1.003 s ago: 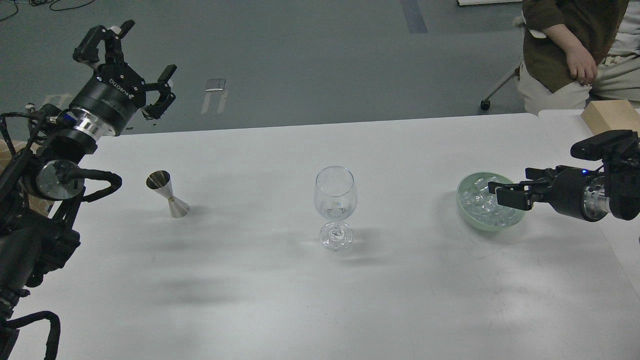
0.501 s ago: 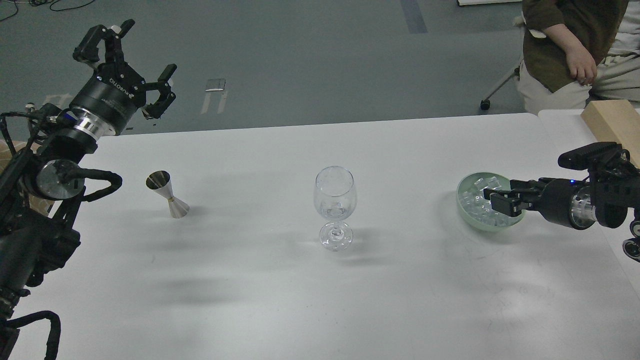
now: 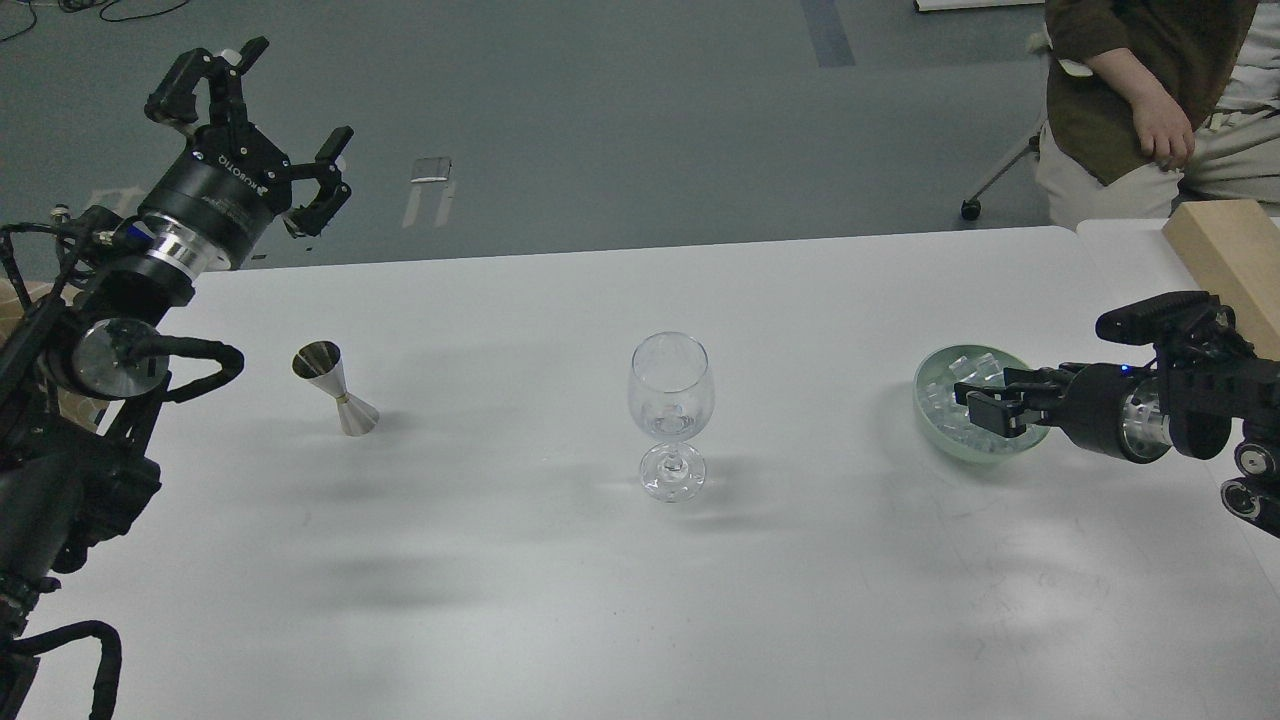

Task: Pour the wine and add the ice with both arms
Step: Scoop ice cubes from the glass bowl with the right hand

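A clear stemmed wine glass (image 3: 672, 400) stands upright mid-table; I cannot tell what lies at the bottom of its bowl. A pale green bowl (image 3: 925, 372) at the right holds several clear ice cubes (image 3: 945, 398). My right gripper (image 3: 985, 412) reaches in from the right and its dark fingertips sit down among the ice; I cannot tell whether they hold a cube. My left gripper (image 3: 255, 130) is open and empty, raised high beyond the table's far left edge. A steel jigger (image 3: 335, 388) stands at the left, below that arm.
The white table (image 3: 560, 580) fills the lower part of the view. A wooden block (image 3: 1225, 250) lies at the far right edge, behind my right arm. A seated person (image 3: 1140, 90) is beyond the table's far right corner.
My right arm has moved left and down, and its fingertips have gone further into the bowl of ice. The left arm, glass and jigger have not moved.
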Robot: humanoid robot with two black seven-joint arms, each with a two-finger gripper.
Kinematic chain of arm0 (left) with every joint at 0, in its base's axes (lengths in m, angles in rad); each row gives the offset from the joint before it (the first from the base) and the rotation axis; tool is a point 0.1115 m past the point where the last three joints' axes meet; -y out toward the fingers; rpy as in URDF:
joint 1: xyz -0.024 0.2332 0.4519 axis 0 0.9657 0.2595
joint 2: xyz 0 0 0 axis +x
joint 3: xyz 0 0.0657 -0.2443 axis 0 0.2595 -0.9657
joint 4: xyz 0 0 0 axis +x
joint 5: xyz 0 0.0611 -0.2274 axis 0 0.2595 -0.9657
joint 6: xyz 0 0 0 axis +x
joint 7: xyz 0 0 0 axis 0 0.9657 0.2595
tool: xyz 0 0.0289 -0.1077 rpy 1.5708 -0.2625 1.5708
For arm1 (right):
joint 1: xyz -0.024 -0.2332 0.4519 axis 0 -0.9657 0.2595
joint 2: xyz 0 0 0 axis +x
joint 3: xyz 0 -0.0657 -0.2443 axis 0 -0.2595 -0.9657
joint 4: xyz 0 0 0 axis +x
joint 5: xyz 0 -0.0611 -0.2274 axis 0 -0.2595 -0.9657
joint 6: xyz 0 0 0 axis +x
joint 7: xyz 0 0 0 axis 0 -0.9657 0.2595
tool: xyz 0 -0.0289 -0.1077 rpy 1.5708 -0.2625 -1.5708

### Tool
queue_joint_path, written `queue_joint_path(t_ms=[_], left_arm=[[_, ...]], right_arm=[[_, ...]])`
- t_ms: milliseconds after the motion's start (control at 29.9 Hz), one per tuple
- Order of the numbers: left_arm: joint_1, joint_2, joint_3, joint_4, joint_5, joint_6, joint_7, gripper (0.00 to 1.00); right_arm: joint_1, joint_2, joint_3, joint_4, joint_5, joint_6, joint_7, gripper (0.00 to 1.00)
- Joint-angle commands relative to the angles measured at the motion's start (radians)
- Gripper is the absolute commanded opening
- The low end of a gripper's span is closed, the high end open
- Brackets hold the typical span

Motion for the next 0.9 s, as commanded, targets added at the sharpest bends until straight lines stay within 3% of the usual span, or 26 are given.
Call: queue_joint_path(t_ms=[0, 435, 735, 869], left_arm=[[0.001, 0.000, 0.000, 0.000, 0.000, 0.000, 0.000, 0.98], [0.001, 0.000, -0.002, 0.000, 0.000, 0.000, -0.001, 0.98], [0.001, 0.000, -0.002, 0.000, -0.002, 0.000, -0.001, 0.98], [0.000, -0.006, -0.002, 0.000, -0.002, 0.000, -0.003, 0.98]], right_arm=[[0.000, 0.015, 0.000, -0.018, 0.000, 0.002, 0.000, 0.56], [0.001, 0.051, 0.000, -0.050, 0.000, 0.006, -0.001, 0.54], [0.003, 0.057, 0.000, -0.054, 0.002, 0.034, -0.003, 0.40], [0.001, 0.057, 0.000, -0.054, 0.002, 0.043, -0.003, 0.22]])
